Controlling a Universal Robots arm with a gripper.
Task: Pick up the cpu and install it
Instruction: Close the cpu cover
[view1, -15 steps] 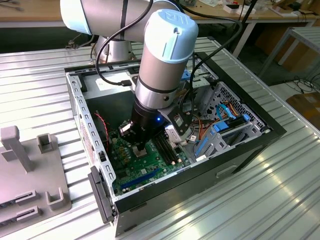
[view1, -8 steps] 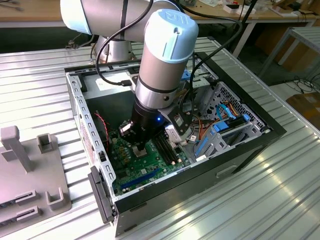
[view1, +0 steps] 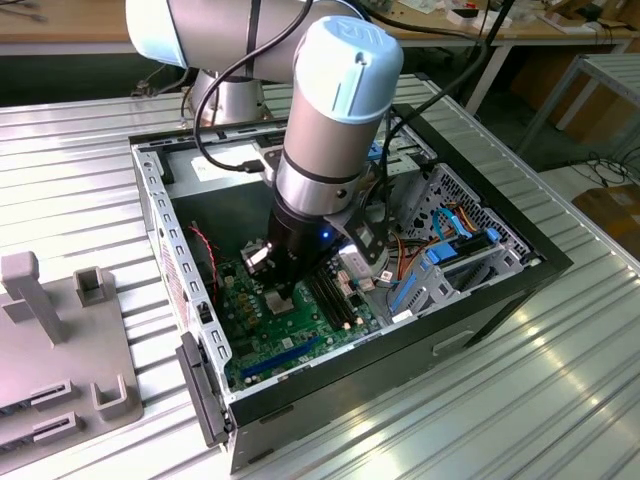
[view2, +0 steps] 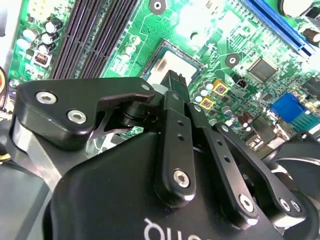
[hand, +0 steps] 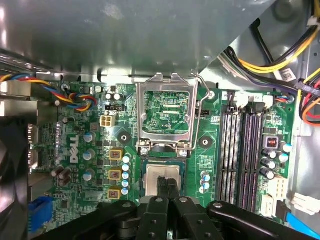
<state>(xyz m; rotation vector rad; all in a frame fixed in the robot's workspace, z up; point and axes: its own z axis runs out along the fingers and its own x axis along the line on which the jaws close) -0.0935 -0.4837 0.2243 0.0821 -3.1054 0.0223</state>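
The cpu (hand: 151, 179) is a small silver-grey square lying flat in the socket frame on the green motherboard (hand: 75, 150). It also shows in the second wrist view as the cpu (view2: 172, 60), just past my fingertips. My gripper (hand: 167, 180) stands over the chip's middle with its two black fingers pressed together and nothing between them; in the second wrist view the gripper (view2: 176, 77) has its tips at or just above the chip's face. The socket's metal lid (hand: 165, 107) stands flipped open behind the chip. In the exterior view my gripper (view1: 277, 300) reaches down into the open computer case.
Long black memory slots (hand: 240, 150) run beside the socket. Coloured cable bundles (hand: 75, 97) and yellow wires (hand: 280, 60) hang near the board's edges. The case's metal walls (view1: 160, 230) and a drive cage with blue parts (view1: 450, 260) hem in the arm. A grey fixture (view1: 60, 340) sits on the table outside.
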